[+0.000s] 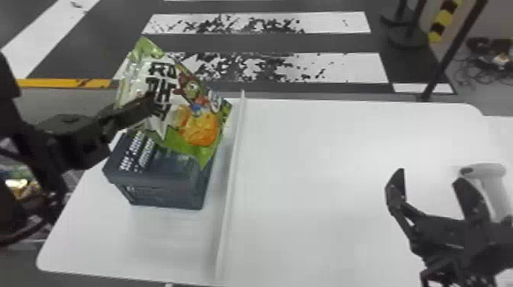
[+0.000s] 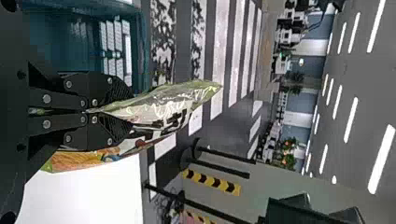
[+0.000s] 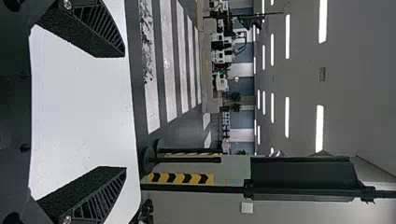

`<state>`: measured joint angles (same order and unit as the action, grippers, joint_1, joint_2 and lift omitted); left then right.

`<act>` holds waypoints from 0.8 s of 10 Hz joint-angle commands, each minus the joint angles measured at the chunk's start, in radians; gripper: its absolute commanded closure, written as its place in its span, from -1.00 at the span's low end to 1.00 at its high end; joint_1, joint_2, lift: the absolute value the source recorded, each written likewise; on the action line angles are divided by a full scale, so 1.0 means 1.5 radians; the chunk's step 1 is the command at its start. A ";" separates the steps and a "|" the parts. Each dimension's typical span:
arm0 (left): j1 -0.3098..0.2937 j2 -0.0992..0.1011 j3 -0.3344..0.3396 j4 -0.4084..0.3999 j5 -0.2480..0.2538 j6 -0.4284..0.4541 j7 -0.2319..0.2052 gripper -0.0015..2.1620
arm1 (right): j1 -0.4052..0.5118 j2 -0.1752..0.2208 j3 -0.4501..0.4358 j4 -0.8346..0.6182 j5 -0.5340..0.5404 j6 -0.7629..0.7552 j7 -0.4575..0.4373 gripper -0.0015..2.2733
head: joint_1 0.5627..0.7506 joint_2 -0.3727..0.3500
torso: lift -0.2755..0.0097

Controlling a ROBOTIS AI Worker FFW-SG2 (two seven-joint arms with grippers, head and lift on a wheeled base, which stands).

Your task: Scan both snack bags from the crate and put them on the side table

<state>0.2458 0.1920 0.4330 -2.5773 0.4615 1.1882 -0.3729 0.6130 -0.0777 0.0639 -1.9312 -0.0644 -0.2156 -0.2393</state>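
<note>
Snack bag: the green and white snack bag (image 1: 200,126) is up in the air, tilted; in the head view its lower part overlaps the crate.
Left gripper: the left gripper (image 1: 152,102) has its fingers (image 2: 109,130) pressed together on the bag, with the film pinched between them.
Crate: the dark blue-grey crate (image 1: 162,192) is on the left part of the desk (image 1: 324,152), just beside a raised white strip (image 1: 230,187).
Coloured package: at the left edge, partly hidden by the left arm, is a coloured package (image 1: 19,185); I cannot tell exactly what it is.
Right gripper: the right gripper (image 1: 430,178) is over the right side of the desk, its fingers wide apart and holding nothing.
Scanner: the pale handheld scanner (image 1: 490,170) is near these fingers, partly covered by one of them.
Floor: the dark floor (image 1: 267,42) beyond has white stripes.
</note>
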 commanded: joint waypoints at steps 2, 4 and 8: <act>-0.018 -0.037 -0.087 0.107 0.038 -0.093 -0.025 0.98 | 0.004 0.001 -0.004 -0.002 0.000 -0.004 0.000 -0.94 | 0.41 0.02 | 0.32; -0.024 -0.057 -0.183 0.244 0.018 -0.265 -0.038 0.98 | 0.001 0.002 -0.005 0.000 0.000 -0.004 0.000 -0.94 | 0.41 -0.20 | 0.32; -0.062 -0.065 -0.333 0.490 0.006 -0.488 -0.066 0.94 | -0.001 0.000 -0.012 0.001 0.000 -0.002 -0.005 -0.93 | 0.41 -0.45 | 0.32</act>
<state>0.1665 0.0974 -0.0344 -1.8964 0.4667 0.4719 -0.4720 0.6119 -0.0781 0.0489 -1.9309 -0.0644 -0.2203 -0.2468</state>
